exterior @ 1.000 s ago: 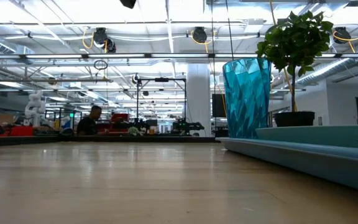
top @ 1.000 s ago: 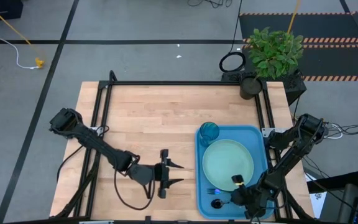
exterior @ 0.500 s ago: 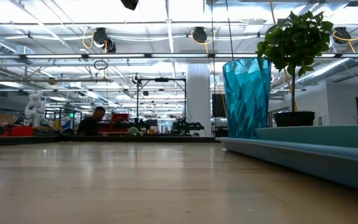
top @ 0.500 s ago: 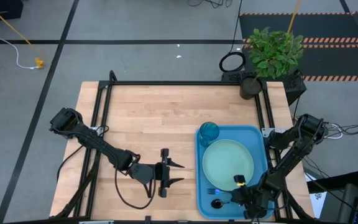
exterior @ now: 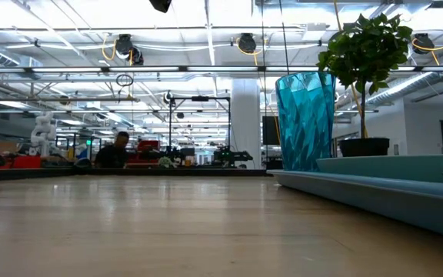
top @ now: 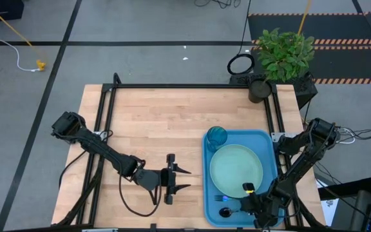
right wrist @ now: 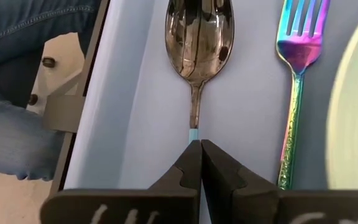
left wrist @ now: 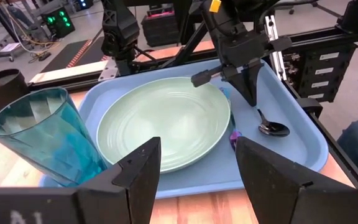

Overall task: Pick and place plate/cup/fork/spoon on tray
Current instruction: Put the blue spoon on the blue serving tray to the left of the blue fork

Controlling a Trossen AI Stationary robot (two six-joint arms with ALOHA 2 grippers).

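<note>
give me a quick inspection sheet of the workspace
surface: wooden table, bare left of the tray
job's things: plate, cup, fork and spoon all on the blue tray
clutter: nothing seen
grippers: left gripper open, idle over the table beside the tray; right gripper shut on the spoon handle, spoon lying on the tray
cables: black cable looping along the left arm; coiled cable on the floor
surroundings: potted plant at the far right corner; jeans of a person beside the table
</note>
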